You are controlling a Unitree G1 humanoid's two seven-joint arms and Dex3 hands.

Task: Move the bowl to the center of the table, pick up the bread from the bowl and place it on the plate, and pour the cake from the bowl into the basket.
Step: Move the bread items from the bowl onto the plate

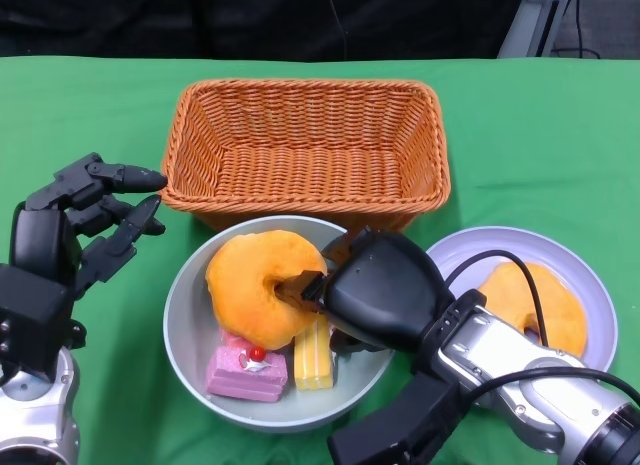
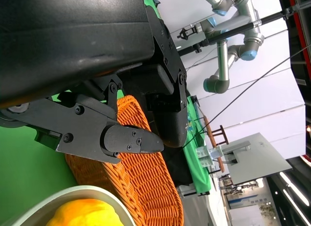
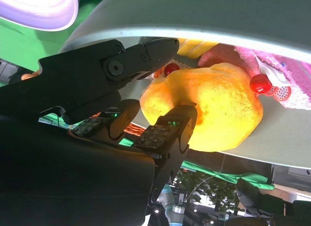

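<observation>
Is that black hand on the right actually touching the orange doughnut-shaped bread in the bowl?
Touching. The right wrist view shows the right hand with one finger pressed against the bread.

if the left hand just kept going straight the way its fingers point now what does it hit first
Most likely the wicker basket. The left hand hovers nearly shut beside the bowl, fingers aimed at the basket's near left corner. Height is unclear, so it might pass over the rim.

Right hand (image 1: 375,290) reaches inward, fingers (image 3: 167,133) spread, one touching the ring-shaped bread (image 1: 262,285) — left hand (image 1: 85,225) hovers, fingers nearly shut, holding nothing
</observation>
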